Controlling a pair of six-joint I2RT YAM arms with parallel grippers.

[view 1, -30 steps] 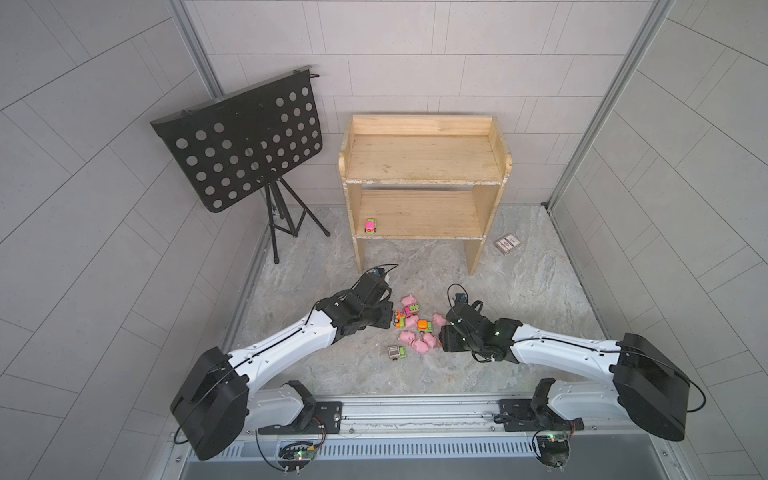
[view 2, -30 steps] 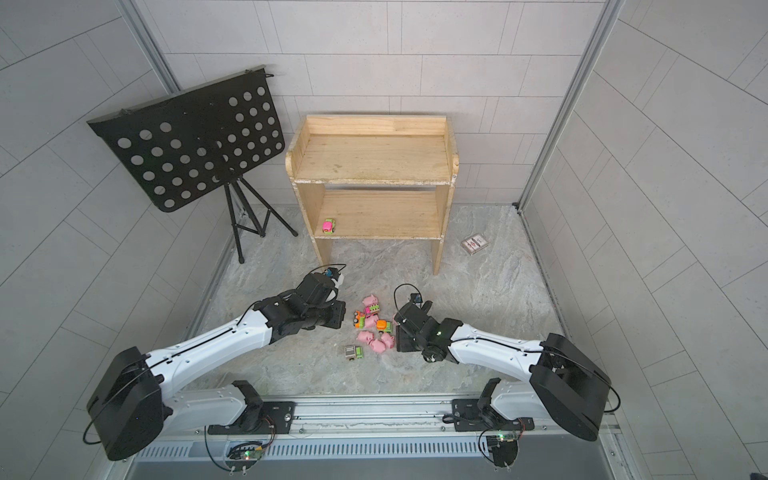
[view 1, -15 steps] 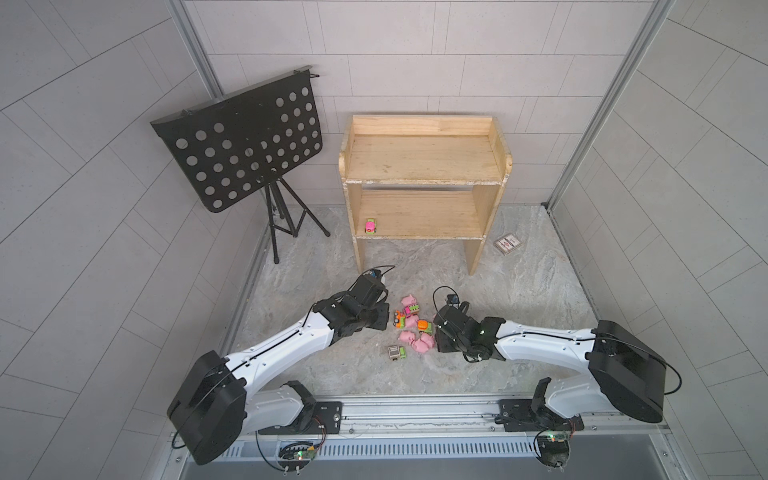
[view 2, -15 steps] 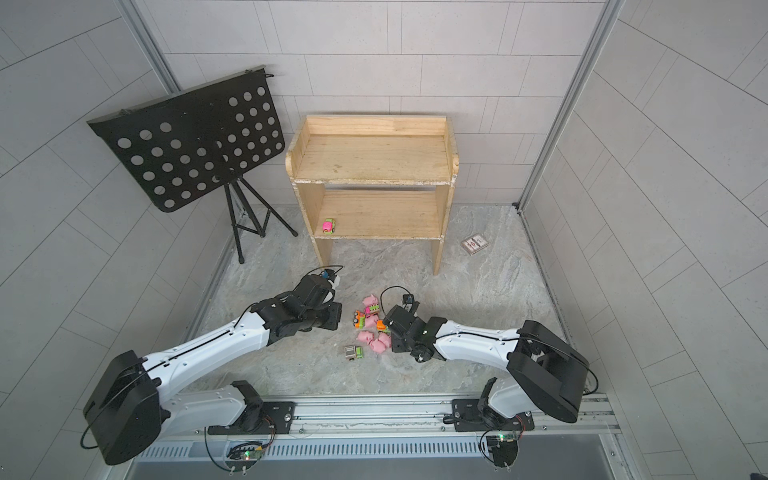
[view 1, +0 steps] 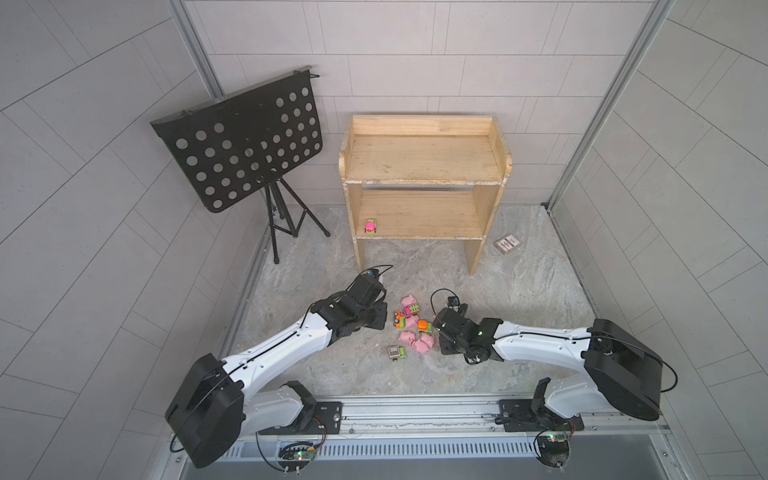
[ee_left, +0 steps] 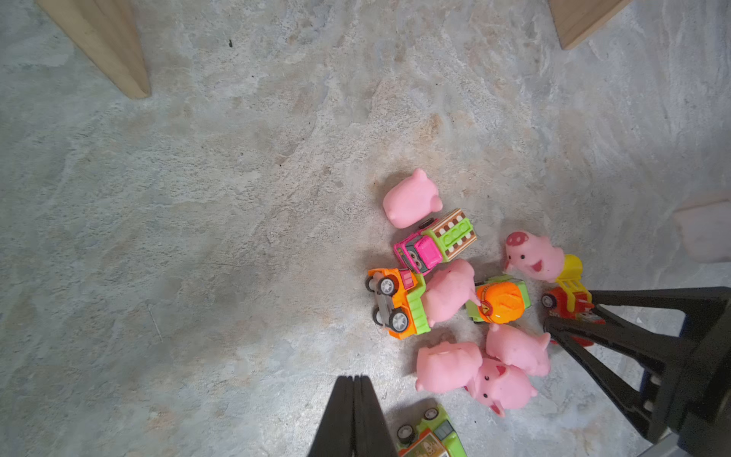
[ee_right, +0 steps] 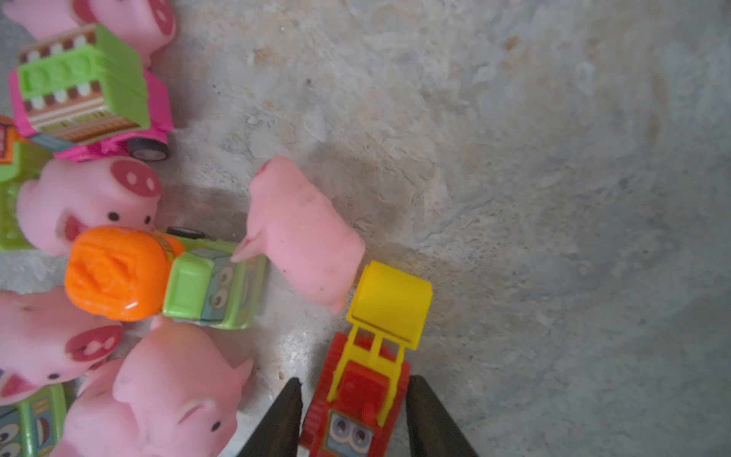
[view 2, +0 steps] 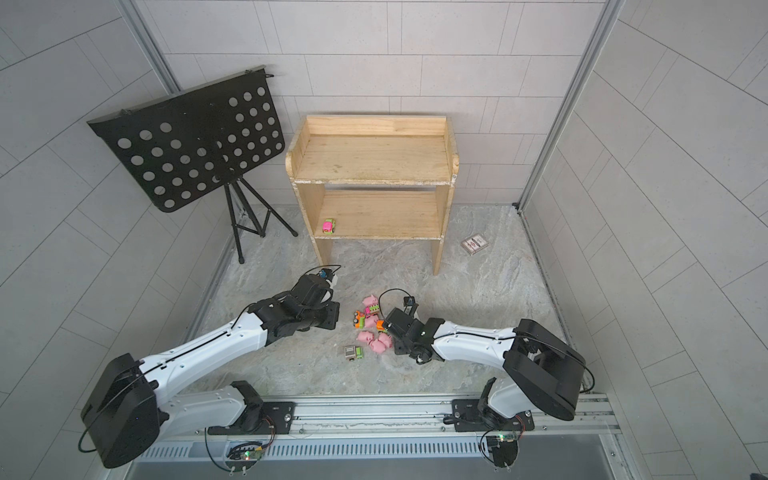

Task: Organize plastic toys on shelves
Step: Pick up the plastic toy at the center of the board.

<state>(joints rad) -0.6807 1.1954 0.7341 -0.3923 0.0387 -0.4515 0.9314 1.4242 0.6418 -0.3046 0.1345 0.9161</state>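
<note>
The red-yellow loader [ee_right: 364, 395] sits on the floor [ee_right: 553, 158] at the edge of the pile [ee_left: 455, 296], between your right gripper [ee_right: 354, 380]'s parted jaws; one side seems to touch it, the other leaves a sliver of gap, so no grip yet; its yellow bucket touches a pig [ee_right: 300, 233], so a lift may drag that pig, or the loader, pinched only at its cab end, may pivot out; your left gripper [ee_left: 354, 379] hangs pressed shut beside the pile; only the right wrist view shows that gap; only the top views show the shelf boards, a pink car [view 1: 370, 226] on the lower board.
</note>
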